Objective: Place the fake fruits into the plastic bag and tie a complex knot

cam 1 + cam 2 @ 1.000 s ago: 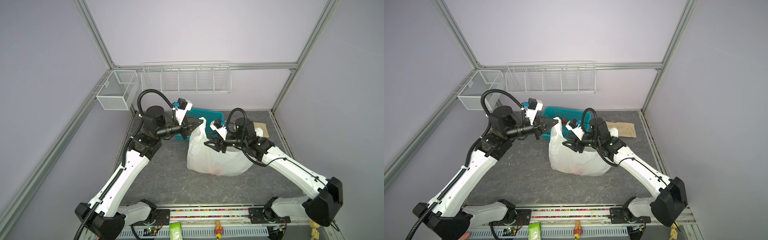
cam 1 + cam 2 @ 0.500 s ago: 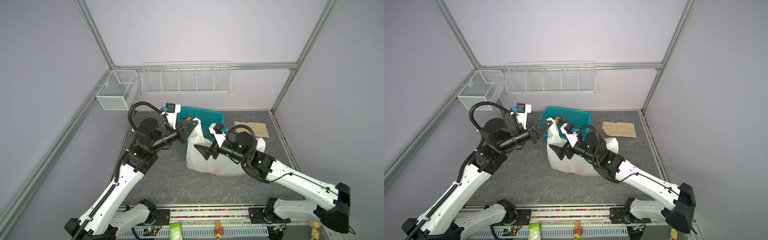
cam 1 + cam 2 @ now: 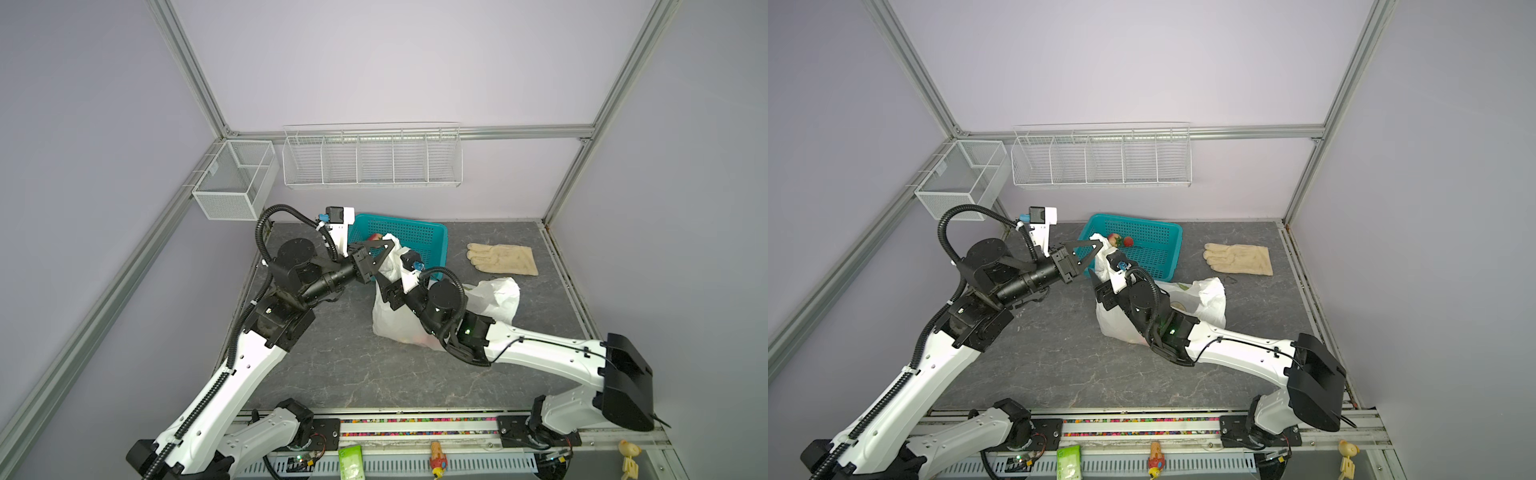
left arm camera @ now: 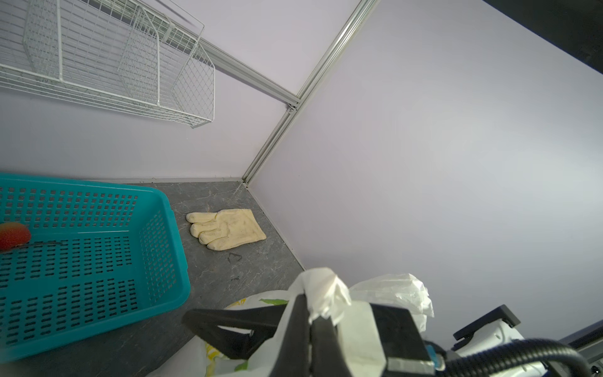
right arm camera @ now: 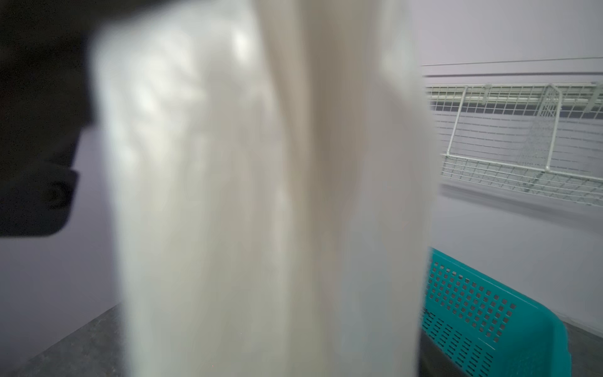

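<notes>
The white plastic bag [image 3: 390, 322] [image 3: 1113, 322] stands mid-table, with a reddish fruit showing through its bottom [image 3: 419, 341]. My left gripper [image 3: 388, 246] [image 3: 1100, 246] [image 4: 310, 315] is shut on one raised handle of the bag. My right gripper [image 3: 381, 286] [image 3: 1098, 287] sits just under that handle, against the bag. In the right wrist view blurred bag plastic [image 5: 261, 196] fills the middle of the frame and hides the jaws. Two fake fruits, a peach-red ball [image 3: 1113, 237] and a strawberry [image 3: 1128, 241], lie in the teal basket; the left wrist view shows one red fruit [image 4: 13, 235].
The teal lattice basket [image 3: 415, 224] [image 3: 1136, 219] [image 4: 156, 235] [image 5: 473, 310] stands behind the bag. A beige glove [image 3: 503, 259] [image 3: 1239, 258] [image 4: 228, 228] lies at the back right. A wire rack [image 3: 370, 160] and a mesh box [image 3: 232, 183] hang on the walls.
My right gripper has moved left along the bag, up to the handle held by the left gripper. The left arm's elbow has dropped; its gripper stays on the handle.
</notes>
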`<state>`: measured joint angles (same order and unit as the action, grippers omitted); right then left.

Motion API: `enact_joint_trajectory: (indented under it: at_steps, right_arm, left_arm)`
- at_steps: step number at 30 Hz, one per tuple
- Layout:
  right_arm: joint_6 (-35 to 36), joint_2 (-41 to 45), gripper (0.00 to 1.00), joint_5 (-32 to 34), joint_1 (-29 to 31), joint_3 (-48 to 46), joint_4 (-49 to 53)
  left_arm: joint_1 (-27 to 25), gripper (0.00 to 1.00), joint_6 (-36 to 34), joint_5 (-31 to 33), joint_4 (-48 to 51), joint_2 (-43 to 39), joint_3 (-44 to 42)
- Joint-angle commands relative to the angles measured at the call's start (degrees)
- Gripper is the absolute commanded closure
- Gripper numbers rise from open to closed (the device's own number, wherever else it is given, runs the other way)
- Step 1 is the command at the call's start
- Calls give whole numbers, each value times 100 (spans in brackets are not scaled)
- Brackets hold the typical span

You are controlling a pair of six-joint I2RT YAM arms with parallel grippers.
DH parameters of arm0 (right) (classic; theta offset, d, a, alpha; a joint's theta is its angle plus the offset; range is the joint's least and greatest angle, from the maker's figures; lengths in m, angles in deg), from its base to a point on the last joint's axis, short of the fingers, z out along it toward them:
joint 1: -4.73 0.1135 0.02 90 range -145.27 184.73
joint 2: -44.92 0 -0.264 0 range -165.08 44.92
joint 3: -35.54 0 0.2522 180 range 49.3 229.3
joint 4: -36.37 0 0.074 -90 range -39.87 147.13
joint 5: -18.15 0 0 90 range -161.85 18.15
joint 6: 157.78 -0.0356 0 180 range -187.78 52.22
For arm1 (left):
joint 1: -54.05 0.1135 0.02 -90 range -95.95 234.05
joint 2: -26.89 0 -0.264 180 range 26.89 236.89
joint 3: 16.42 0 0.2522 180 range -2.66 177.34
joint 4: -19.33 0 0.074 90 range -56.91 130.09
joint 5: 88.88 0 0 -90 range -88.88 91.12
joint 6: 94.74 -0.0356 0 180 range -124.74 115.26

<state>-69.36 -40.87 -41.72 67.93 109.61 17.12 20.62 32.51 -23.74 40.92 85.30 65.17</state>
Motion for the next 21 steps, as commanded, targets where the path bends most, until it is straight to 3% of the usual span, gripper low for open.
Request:
enact_joint_trajectory:
  at_steps: [1, 4, 8, 12, 15, 21]
  right_arm:
    - [-60, -307, 37, 748, 21, -28, -650]
    - [2, -384, 52, 798, 18, -479, -1077]
    - [149, -61, 66, 339, -13, -952, -1016]
    - [171, 521, 83, -974, -323, -1299, -203]
    - [408, 984, 88, -2242, -621, -1307, 589]
    - [1230, 1608, 91, -4073, -1241, -1076, 2325]
  left_arm:
    - [-21, 100, 449, 178, -429, -153, -77]
    - [-14, 100, 534, 368, -452, -190, -92]
    - [-16, 100, 454, 612, -331, -214, -23]
    - [-14, 100, 193, 488, -252, -190, 101]
    - [-23, 100, -16, 100, -277, -124, 142]
    - [-102, 100, -278, -459, -441, -1, 99]
